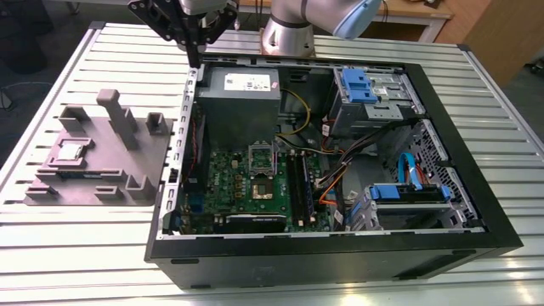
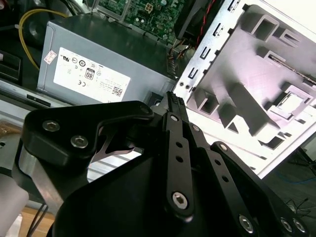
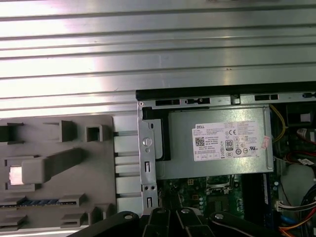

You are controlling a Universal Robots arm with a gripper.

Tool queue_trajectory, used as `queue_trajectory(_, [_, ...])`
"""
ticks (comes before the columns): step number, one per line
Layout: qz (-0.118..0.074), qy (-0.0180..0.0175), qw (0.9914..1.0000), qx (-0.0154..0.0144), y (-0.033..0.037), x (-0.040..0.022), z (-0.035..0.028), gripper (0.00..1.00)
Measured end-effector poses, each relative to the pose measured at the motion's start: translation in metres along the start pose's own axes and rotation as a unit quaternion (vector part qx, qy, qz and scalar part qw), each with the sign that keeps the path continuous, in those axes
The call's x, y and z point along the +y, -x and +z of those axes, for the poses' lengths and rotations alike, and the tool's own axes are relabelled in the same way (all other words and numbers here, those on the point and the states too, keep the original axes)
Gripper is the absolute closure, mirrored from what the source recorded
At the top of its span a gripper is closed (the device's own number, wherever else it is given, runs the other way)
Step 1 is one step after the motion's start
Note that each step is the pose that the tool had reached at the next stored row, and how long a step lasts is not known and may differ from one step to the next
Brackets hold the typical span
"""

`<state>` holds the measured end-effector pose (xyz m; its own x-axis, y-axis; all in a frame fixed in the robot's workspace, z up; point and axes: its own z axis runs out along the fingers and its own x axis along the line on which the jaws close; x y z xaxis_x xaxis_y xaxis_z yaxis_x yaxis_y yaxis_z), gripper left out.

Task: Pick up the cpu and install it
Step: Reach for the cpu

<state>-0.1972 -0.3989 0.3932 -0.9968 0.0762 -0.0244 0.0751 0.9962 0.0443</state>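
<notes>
The small, flat square cpu (image 1: 70,151), shiny silver-grey on top, sits in a recess of the grey moulded holder tray (image 1: 119,159) beside the open black computer case (image 1: 340,261). The second wrist view shows the black gripper (image 2: 176,100) with its jaws pinched together and empty. The exterior view puts it above the case's corner edge, well apart from the cpu, with open air around it.

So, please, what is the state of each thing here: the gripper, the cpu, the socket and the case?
Case: lying on its side, open.
Socket: empty, brownish centre bare.
Cpu: lying flat in the grey holder, not picked up.
Gripper: shut, holding nothing, above the case's edge.
</notes>
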Motion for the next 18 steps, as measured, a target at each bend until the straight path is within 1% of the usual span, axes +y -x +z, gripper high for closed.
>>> queue_trajectory(18, [0.0,0.0,1.0,0.0,-0.0043,-0.0003,-0.0001,0.9])
